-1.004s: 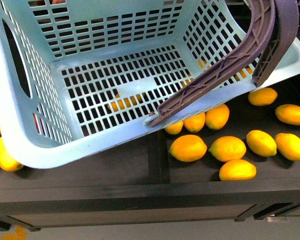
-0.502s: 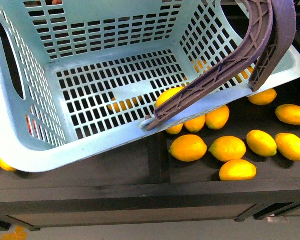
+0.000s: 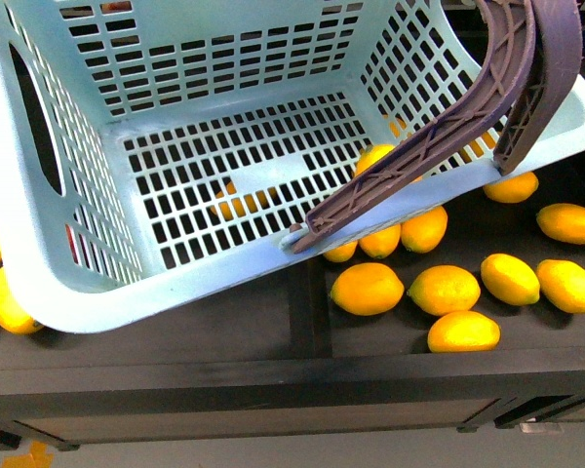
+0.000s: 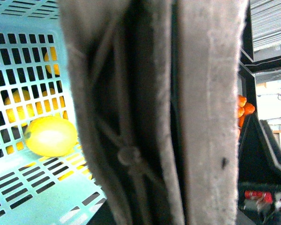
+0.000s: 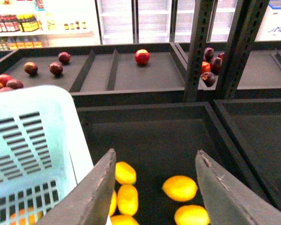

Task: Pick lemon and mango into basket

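The turquoise basket (image 3: 88,292) hangs tilted above the dark shelf, and its brown handles (image 3: 439,127) rise at the upper right. One lemon (image 3: 375,158) lies on the basket floor, half hidden behind a handle; it also shows in the left wrist view (image 4: 50,136). My left gripper is shut on the handle (image 4: 145,117), which fills its view and hides the fingers. My right gripper (image 5: 155,152) is open and empty above loose lemons (image 5: 179,187), beside the basket wall (image 5: 33,136). Several lemons (image 3: 445,290) lie in the right bin. I cannot pick out a mango.
Yellow fruits (image 3: 10,310) lie partly under the basket at the left, and orange fruit (image 3: 242,202) shows through the floor slots. A divider (image 3: 310,312) splits the bins. Shelf posts (image 5: 199,47) and red fruit (image 5: 142,56) stand behind. Tangerines (image 4: 243,107) are off to one side.
A lemon has appeared in the basket and rolled toward the far right corner behind the handle. The basket swung slightly left, then back.
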`<act>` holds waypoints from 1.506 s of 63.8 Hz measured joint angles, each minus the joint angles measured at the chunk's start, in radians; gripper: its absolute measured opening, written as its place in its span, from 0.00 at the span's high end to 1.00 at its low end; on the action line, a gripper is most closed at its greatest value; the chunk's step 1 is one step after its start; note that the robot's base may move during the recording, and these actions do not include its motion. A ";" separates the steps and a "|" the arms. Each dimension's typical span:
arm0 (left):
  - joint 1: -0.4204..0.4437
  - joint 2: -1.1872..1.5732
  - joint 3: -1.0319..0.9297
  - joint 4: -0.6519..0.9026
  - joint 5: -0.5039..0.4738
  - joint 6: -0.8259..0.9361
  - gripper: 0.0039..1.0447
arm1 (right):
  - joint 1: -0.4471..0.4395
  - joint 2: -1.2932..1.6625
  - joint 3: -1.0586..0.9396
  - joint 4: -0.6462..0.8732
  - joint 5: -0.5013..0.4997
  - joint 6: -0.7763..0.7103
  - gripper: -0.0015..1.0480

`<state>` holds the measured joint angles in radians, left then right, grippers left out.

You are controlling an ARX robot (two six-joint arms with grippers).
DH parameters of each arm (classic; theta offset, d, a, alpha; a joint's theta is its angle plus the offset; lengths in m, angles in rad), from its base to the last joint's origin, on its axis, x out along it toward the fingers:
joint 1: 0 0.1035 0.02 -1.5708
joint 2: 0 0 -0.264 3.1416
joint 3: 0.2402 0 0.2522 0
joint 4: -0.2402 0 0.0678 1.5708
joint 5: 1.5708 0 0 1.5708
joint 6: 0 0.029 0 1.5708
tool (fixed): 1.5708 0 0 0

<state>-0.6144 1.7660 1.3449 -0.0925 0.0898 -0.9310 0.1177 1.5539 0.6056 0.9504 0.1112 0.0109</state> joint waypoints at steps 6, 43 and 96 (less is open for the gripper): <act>0.000 0.000 0.000 0.000 -0.005 0.002 0.86 | -0.015 -0.062 -0.093 0.024 -0.013 -0.003 0.71; 0.000 0.000 0.000 0.000 -0.004 0.001 0.86 | -0.115 -0.463 -0.458 -0.021 -0.109 -0.008 0.98; -0.011 0.000 0.000 0.001 0.006 0.002 0.86 | -0.118 -0.685 -0.571 -0.118 -0.105 -0.008 0.07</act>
<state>-0.6258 1.7660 1.3445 -0.0917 0.0956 -0.9287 -0.0006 0.8688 0.0341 0.8322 0.0059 0.0032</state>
